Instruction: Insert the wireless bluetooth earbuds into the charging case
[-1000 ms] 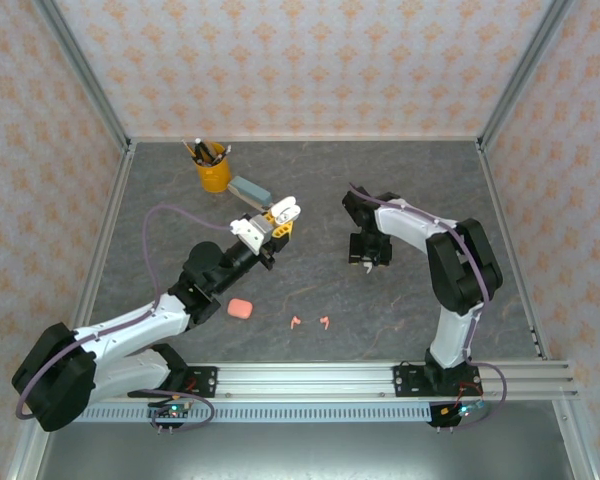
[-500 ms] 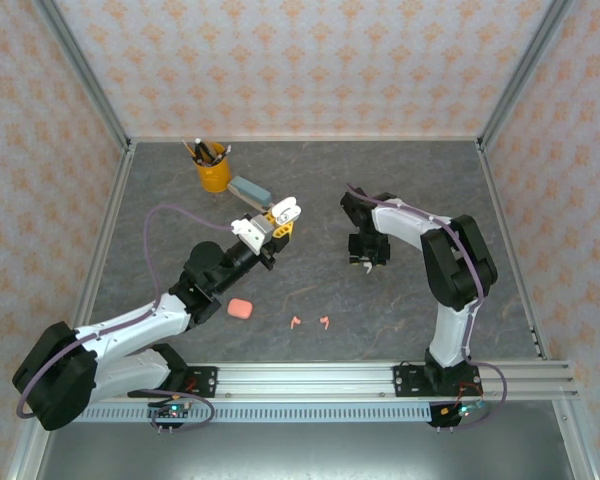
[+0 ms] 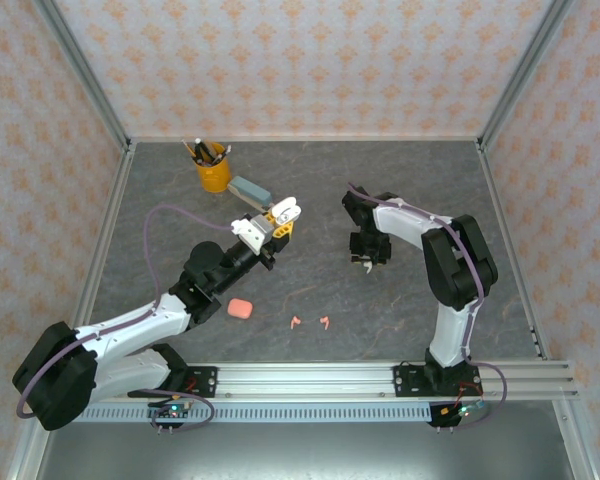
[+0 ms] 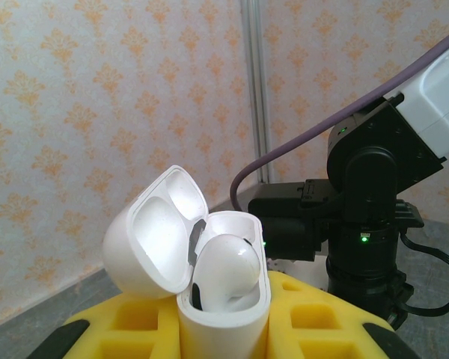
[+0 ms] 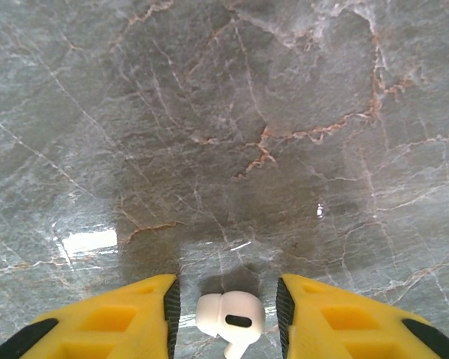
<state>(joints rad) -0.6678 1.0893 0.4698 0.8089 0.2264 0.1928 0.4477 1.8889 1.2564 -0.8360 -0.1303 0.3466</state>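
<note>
My left gripper point(image 3: 268, 224) is shut on a white charging case point(image 4: 223, 318), held up off the table. The case's lid point(image 4: 151, 233) stands open, and one white earbud point(image 4: 229, 263) sits in a well. My right gripper point(image 5: 228, 301) is down at the table, open, its yellow fingers point(image 5: 127, 318) on either side of a second white earbud point(image 5: 232, 318). A small gap shows on each side of that earbud. In the top view the right gripper point(image 3: 365, 262) is mid-table. Two salmon-pink earbuds point(image 3: 294, 321) point(image 3: 324, 322) lie loose near the front.
A closed pink case point(image 3: 240, 308) lies on the marbled table point(image 3: 310, 180) by the left arm. An orange pen cup point(image 3: 213, 168) and a grey box point(image 3: 248, 189) stand at the back left. Metal frame posts and patterned walls ring the table.
The right gripper's jaws have narrowed around the white earbud on the table. The left arm and the case have not moved.
</note>
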